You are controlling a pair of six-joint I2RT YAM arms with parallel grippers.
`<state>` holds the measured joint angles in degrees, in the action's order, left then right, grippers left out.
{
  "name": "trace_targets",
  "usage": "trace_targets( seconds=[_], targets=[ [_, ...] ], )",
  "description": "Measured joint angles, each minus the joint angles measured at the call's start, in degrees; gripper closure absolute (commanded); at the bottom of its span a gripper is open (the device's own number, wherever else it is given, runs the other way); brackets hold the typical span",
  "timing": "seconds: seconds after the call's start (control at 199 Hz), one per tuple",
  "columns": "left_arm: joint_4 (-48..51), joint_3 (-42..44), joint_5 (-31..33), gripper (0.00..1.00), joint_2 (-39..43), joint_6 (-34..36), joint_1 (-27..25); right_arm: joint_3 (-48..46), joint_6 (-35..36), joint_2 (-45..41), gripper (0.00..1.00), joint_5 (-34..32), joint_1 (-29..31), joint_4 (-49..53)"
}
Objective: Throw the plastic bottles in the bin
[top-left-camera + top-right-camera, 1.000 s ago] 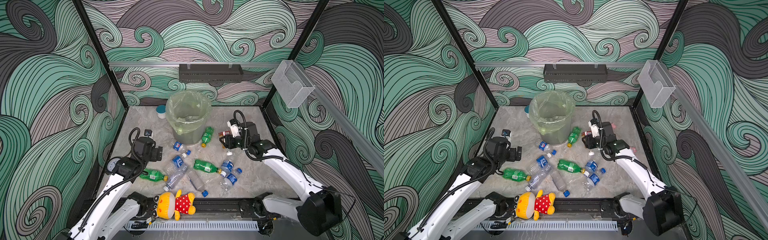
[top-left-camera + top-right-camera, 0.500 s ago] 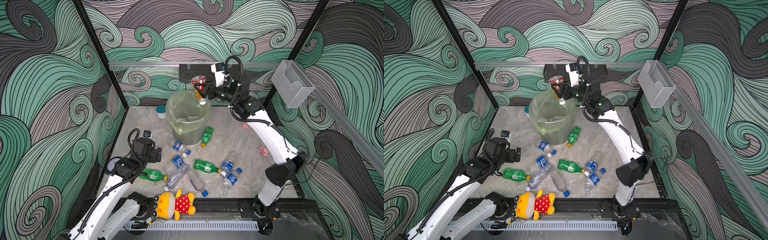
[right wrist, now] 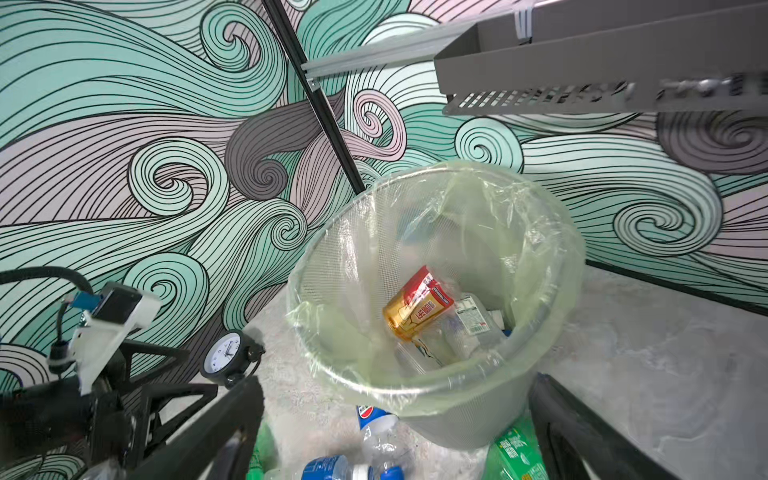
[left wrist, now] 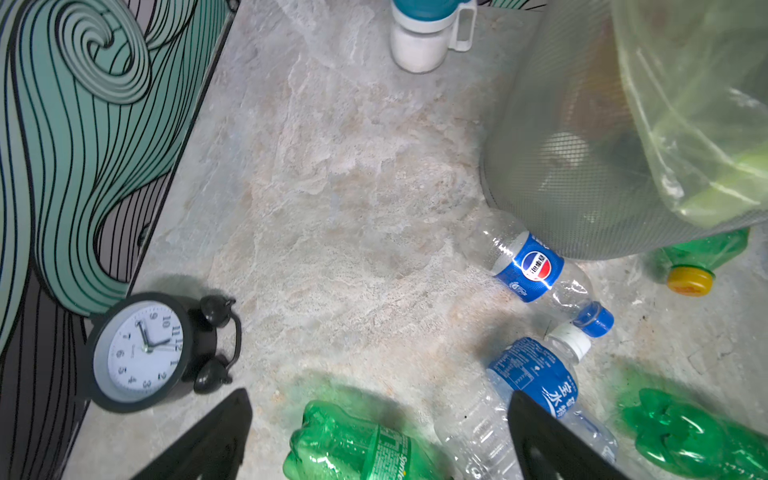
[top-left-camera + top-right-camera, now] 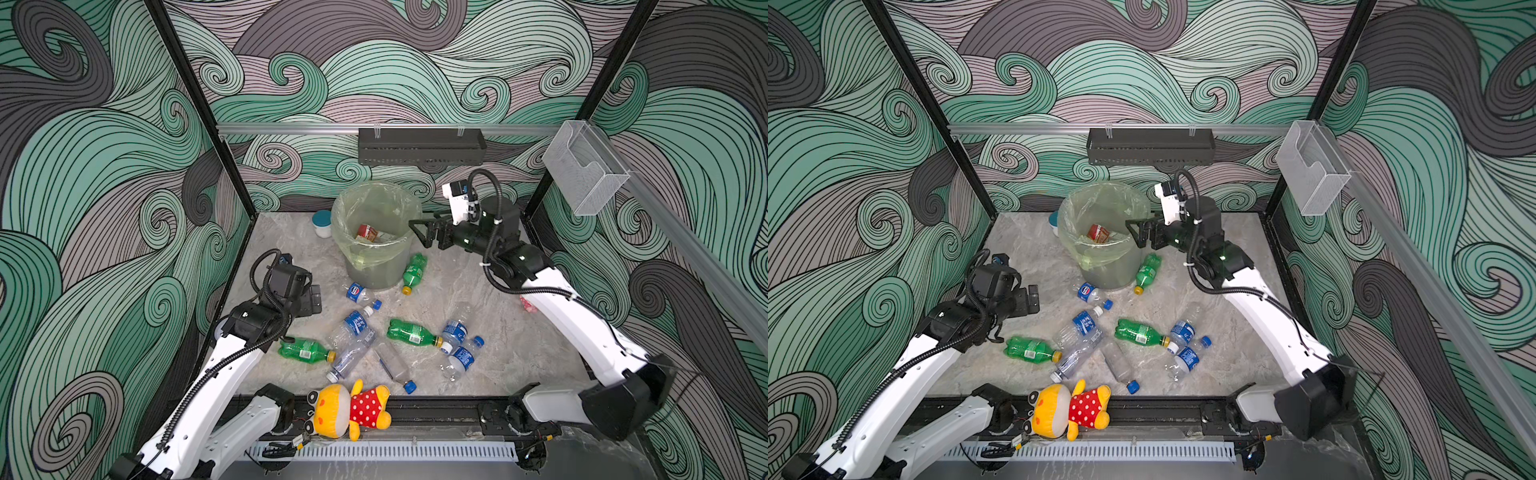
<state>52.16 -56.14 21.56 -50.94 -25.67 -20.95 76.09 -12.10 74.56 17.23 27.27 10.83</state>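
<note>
You can read the Pepsi globe on the blue-labelled bottle (image 4: 536, 268) lying just beside the foot of the bin (image 5: 374, 272). "Sprite" shows on the green bottle (image 4: 361, 451) near your left gripper (image 4: 380, 409), and Chinese characters on the white-capped bottle (image 4: 540, 382). The orange-red labelled bottle (image 3: 417, 305), also lettered in Chinese, lies inside the bin, which stands by the back edge of the worktop (image 5: 498, 353). A second ago your right gripper (image 5: 417, 235) held that bottle low to the right of the bin. Now its claw stands wide and empty beside the bin's rim. Your left claw is wide too, empty, unmoved near the left edge. The other bottles (image 5: 411, 332) lie scattered mid-worktop toward the front edge.
</note>
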Motion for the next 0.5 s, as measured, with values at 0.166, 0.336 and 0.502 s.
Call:
trace_targets(
  seconds=[0.166, 0.336, 0.502],
  targets=[
    [5.1, -0.1, 3.2, 0.01, 0.1, -14.5, 0.1, -8.1, 1.0, -6.7, 0.0, -2.4, -2.4, 0.7],
    [8.7, 1.5, 2.6, 0.01, 0.5, -29.9, 0.2, -14.1, 1.2, -7.8, 0.0, -3.8, -3.5, 2.0],
    [11.9, 3.9, -0.2, 0.01, -4.8, -40.4, 0.2, -16.0, 0.9, -7.2, 0.0, -4.4, -3.7, 2.9]
  ],
)
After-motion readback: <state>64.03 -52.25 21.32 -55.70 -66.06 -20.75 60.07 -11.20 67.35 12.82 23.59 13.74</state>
